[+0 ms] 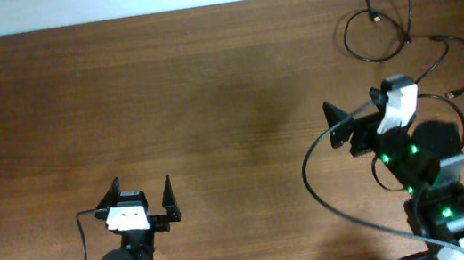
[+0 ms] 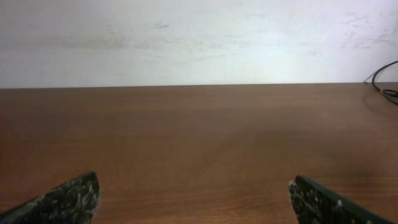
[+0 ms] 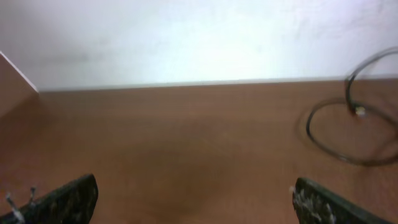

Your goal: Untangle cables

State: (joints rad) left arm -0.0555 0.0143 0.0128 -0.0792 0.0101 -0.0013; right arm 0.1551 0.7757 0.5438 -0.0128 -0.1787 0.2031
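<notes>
Cables (image 1: 406, 31) are lying looped on the worktop (image 1: 211, 106) beyond the right hand (image 1: 353, 109), which, like the left hand (image 1: 142, 185), is hovering wide open and empty, likely needing a forward reach next.

thin black cables (image 1: 406, 35) lie in loose overlapping loops, far right.

The table (image 1: 167, 112) is reddish-brown wood with fine darker grain. The cables (image 1: 388, 15), at two o'clock, are black. The wall (image 2: 186, 37) is off-white. The left gripper (image 2: 193, 180) and the right gripper (image 3: 194, 180) have black fingers (image 2: 68, 199) flecked grey. At four o'clock, the right arm (image 1: 445, 210) carries green lights (image 1: 415, 153) and a white cover (image 1: 399, 103).
</notes>
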